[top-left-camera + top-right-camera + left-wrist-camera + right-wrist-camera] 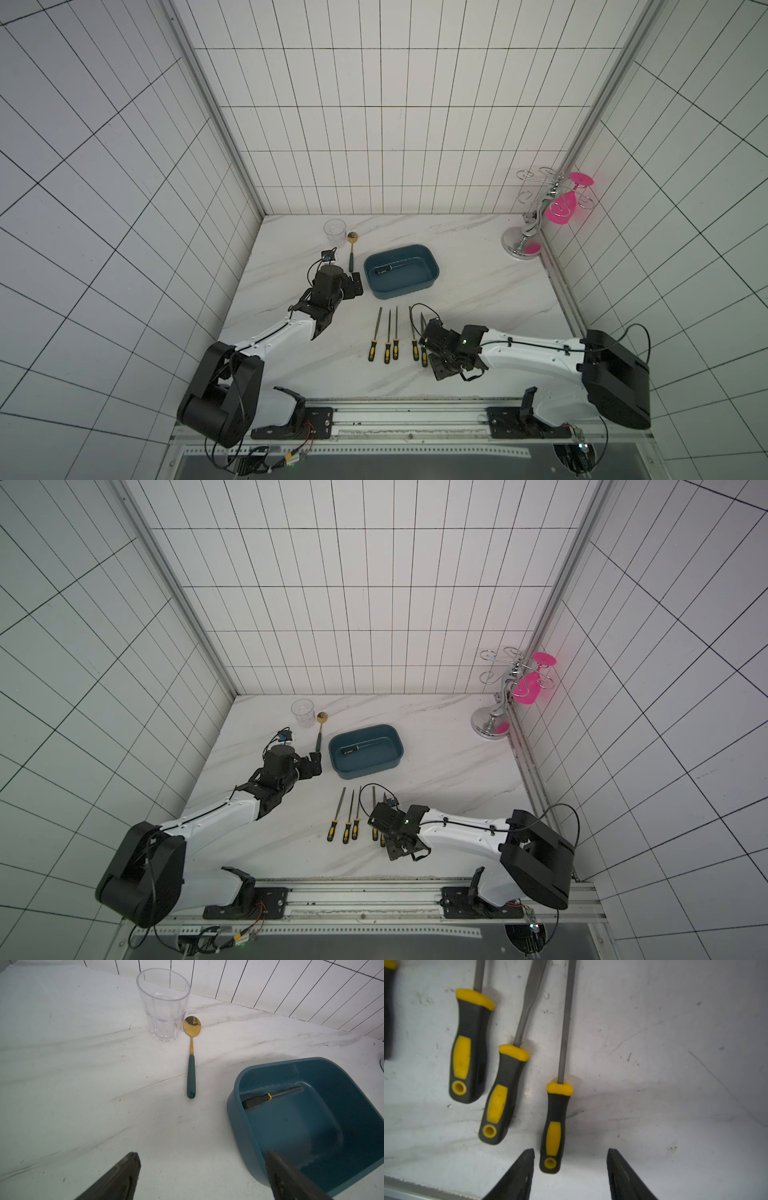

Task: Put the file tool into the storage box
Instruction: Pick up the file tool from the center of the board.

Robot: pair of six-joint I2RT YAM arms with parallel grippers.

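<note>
Right tool point(570, 1151): jaws partly apart, straddling the butt end of a black-and-yellow-handled steel file point(553, 1126). One finger point(527, 1159) sits just beside the handle and the other stands clear, so nothing is clamped.
Straddled file: flat on the white marble-look surface point(478, 291), near its front edge, last in the row on the right arm's side.
Neighbouring files point(387, 345): five more, side by side, tips toward the far edge.
Left tool point(201, 1154): jaws wide and empty, just beside the storage box.
Storage box point(401, 294): dark teal-blue rounded tub, about mid-surface, beyond the row.
Boxed file point(270, 1096): on the tub's floor.
Far left corner: clear drinking glass point(334, 232), with a gold teal-handled spoon point(352, 249) beside it.
Far right corner: chrome glass rack point(524, 243) holding a pink glass point(561, 208).
</note>
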